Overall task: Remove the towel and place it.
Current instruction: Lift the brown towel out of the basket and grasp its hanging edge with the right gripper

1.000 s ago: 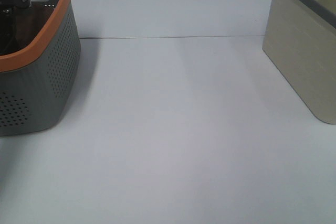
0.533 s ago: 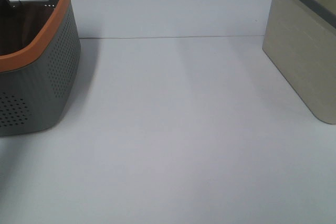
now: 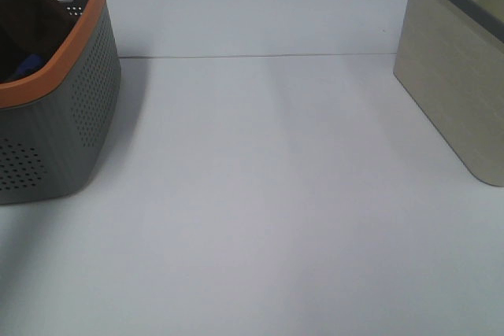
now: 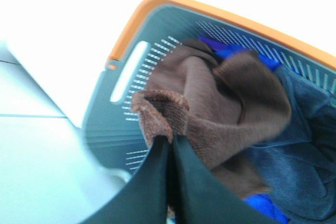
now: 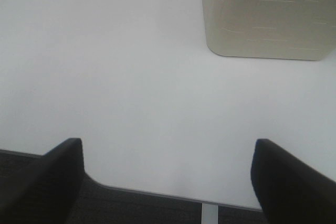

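The dark reddish-brown towel [image 4: 231, 103] hangs over the grey basket with the orange rim [image 4: 210, 11]. My left gripper [image 4: 169, 140] is shut on a folded hem of the towel and holds it up above the basket's contents. In the exterior high view the towel [image 3: 31, 9] hangs as a dark brown strip over the basket [image 3: 87, 108] at the far left; the left gripper itself is out of that view. My right gripper [image 5: 168, 182] is open and empty, above the table's near edge.
A blue cloth [image 4: 236, 51] and a dark grey-blue cloth [image 4: 310, 150] lie in the basket beside and under the towel. The blue cloth [image 3: 27, 64] also shows in the exterior high view. A beige bin [image 3: 465, 76] with a grey rim stands at the right [image 5: 262, 19].
My left gripper has risen out of the exterior high view, pulling the towel up with it. The blue cloth in the basket has come into view.
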You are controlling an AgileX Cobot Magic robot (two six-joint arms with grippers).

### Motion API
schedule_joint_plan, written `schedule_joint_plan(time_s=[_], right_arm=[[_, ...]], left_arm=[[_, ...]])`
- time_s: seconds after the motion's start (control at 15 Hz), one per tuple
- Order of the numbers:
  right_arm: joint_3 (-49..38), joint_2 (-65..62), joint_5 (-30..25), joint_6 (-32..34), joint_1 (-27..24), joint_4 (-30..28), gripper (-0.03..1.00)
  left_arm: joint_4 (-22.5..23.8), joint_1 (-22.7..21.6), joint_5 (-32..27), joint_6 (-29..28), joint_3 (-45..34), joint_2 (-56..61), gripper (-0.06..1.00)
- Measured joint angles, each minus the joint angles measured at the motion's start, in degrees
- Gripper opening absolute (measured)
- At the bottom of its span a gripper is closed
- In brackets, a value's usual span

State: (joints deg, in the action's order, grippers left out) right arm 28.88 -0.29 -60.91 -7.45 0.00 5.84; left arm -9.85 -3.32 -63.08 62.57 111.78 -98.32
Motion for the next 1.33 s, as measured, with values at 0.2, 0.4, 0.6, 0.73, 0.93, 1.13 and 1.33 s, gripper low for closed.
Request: schedule_joint_plan(time_s=[0.2,0.4,0.6,0.73,0.93,1.13,1.33], right_arm=[[0.0,0.0,0.0,0.0,0.0,0.0,0.76],[0.0,0.0,0.0,0.0,0.0,-0.1,0.76],[0.0,0.0,0.0,0.0,0.0,-0.1,0.76],[0.0,0.0,0.0,0.0,0.0,-0.1,0.76],[0.0,0.0,0.0,0.0,0.0,-0.1,0.76],[1.2,4.7,5.0,-3.0,0.0,5.0,0.76],[1.3,14.0,13.6,-11.1,0.0,16.8,0.76]], left_arm=[[-1.4,0.0,0.3,-0.1,0.1,7.2,0.0],[-11.1,0.0,2.5,2.8,0.1,11.8,0.0],[-24.8,0.0,2.9,12.9,0.1,14.2,0.0],[-38.9,1.1,4.0,23.4,0.1,14.4,0.0],[-40.6,6.3,4.1,26.1,0.1,14.2,0.0],[-37.3,15.3,3.7,26.4,0.1,12.3,0.0],[-36.3,22.2,5.7,26.4,0.1,9.9,0.0]])
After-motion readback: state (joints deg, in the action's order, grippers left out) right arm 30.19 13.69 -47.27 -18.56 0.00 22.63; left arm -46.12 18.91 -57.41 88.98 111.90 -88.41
